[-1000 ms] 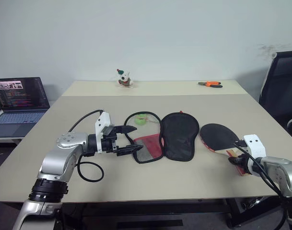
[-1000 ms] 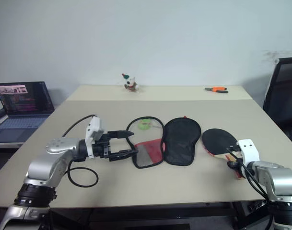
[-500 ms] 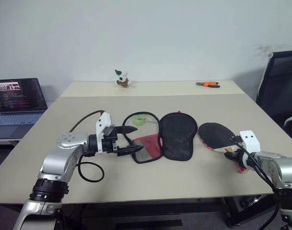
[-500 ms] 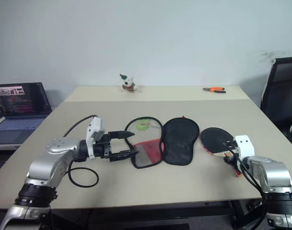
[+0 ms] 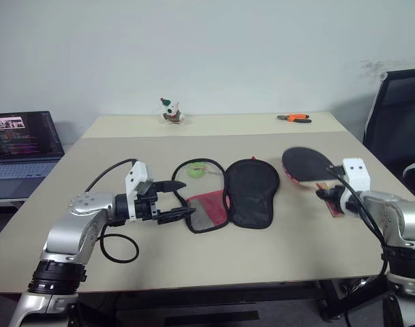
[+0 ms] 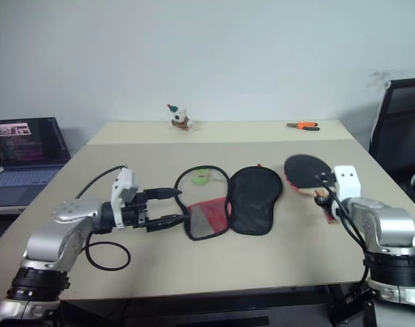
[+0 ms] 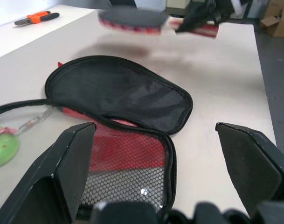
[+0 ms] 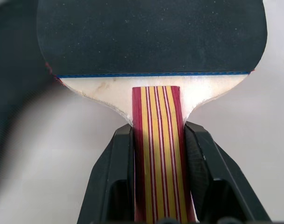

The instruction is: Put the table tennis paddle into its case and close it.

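**Paddle lifted off table, R gripper pinching handle**

R gripper (image 8: 155, 140) is clamped on the paddle (image 5: 306, 163) handle; both fingers (image 8: 111, 177) press the striped wood, just below where the black rubber face starts. A sec ago the paddle lay flat on the table (image 5: 193, 259) w/ the gripper low at the handle. Now it's raised clear of the surface, face roughly level, blade pointing ahead of the gripper and toward the case. The R arm has come up and in toward the middle.

Case (image 5: 251, 194) lies open on the table, off to the left of the R gripper and lower, not touching the paddle. Black half is nearest the paddle; red mesh half (image 5: 207, 208) is on the far side of it, next to the L gripper. Green charm (image 5: 197, 170) sits inside the zipper loop beyond the mesh half. Case hasn't shifted.

L gripper (image 5: 176, 202) is spread wide, holding nothing, its tips at the edge of the mesh half; can't tell if they touch it. Basically same pose as before.

Beyond the case: small toy (image 5: 170, 112) and orange pliers (image 5: 294, 118) at the far table edge. Laptop (image 5: 20, 146) to the left of the L arm.
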